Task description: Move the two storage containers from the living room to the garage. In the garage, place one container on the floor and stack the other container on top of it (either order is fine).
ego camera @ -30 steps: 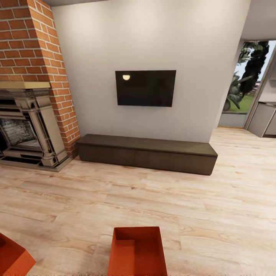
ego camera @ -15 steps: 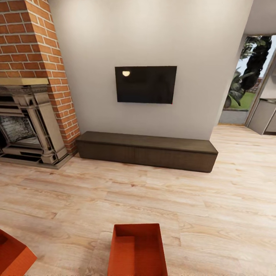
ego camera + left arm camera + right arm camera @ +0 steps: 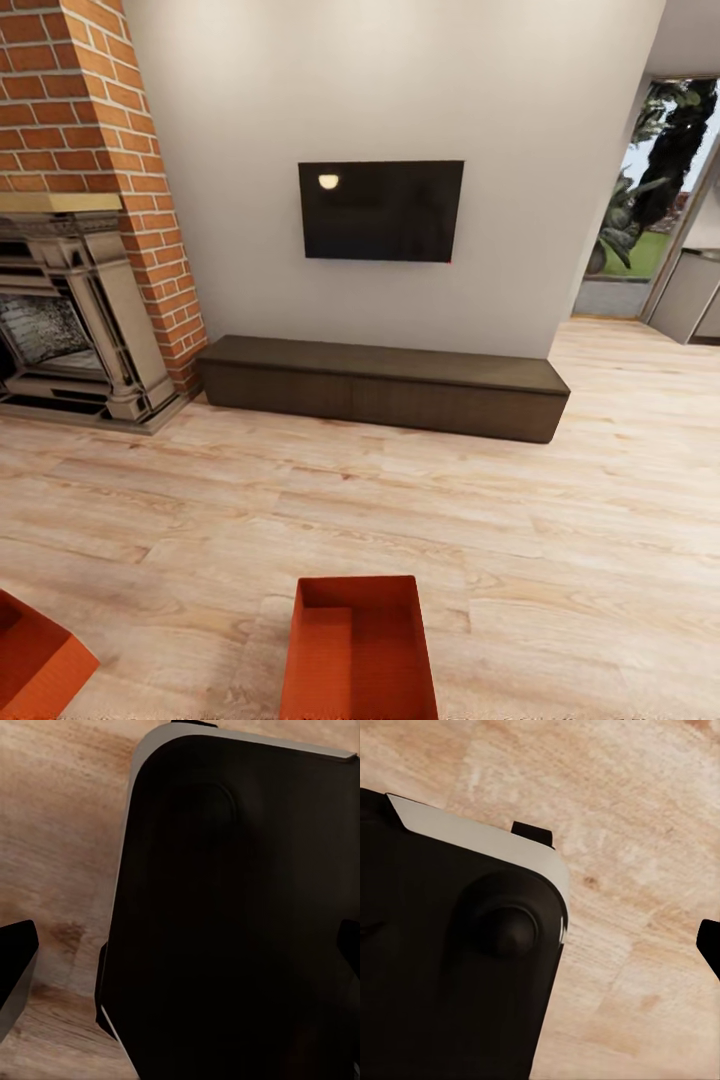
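- The nearer storage container (image 3: 360, 650), an open-top orange-red bin, sits on the light wood-plank floor (image 3: 560, 520) of the living room, at the near edge of the head view and just about centred in front of the robot.
- Its long axis runs near-to-far, away from the robot; the short walls face the robot and the far wall, the long walls face left and right.
- The second storage container (image 3: 35, 660) lies at the near left corner, turned at an angle and partly cut off, well apart from the first.
- Judging by this layout, the central bin is about equally reachable by either arm and suits a two-arm hold on its long walls; the left bin is nearer the left arm.
- In the left wrist view the left end effector (image 3: 180, 960) shows dark finger tips at both edges of the picture, so it looks wide apart and holds nothing; a dark robot body panel (image 3: 240, 915) lies ahead of it over the planks.
- In the right wrist view one finger tip (image 3: 711, 945) shows at the picture's edge; I cannot tell how wide the right end effector stands.
- Far off stand the dark low cabinet (image 3: 385, 385), the wall TV (image 3: 380, 210) and the brick fireplace (image 3: 80, 280), none in the way.
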You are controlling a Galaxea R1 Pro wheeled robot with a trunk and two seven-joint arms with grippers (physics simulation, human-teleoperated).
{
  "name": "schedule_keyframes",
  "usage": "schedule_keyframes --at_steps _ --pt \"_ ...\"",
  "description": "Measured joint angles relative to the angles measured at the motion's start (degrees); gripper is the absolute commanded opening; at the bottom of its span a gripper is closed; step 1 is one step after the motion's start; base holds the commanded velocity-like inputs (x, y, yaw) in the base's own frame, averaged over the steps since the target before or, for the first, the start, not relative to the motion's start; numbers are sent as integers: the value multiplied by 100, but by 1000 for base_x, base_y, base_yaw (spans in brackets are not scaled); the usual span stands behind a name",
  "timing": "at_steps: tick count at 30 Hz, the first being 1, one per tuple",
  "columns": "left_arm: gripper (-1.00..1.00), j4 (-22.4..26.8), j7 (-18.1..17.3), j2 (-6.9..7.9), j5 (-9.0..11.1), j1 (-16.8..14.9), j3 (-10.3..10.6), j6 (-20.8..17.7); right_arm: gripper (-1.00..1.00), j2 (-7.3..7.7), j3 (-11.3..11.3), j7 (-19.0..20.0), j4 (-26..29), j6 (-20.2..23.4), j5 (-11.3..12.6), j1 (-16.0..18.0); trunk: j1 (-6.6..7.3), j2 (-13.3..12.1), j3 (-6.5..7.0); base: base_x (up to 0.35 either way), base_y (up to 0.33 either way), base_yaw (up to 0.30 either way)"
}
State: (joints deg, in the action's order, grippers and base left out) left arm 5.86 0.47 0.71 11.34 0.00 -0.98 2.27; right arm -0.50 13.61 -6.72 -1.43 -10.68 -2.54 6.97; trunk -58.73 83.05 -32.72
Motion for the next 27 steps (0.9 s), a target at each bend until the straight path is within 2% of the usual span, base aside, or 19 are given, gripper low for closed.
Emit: schedule_keyframes --at_steps 27 --pt "100 0 -1 0 -1 0 2 0 100 0 0 0 0 0 0 0 0 0 -251 0 0 0"
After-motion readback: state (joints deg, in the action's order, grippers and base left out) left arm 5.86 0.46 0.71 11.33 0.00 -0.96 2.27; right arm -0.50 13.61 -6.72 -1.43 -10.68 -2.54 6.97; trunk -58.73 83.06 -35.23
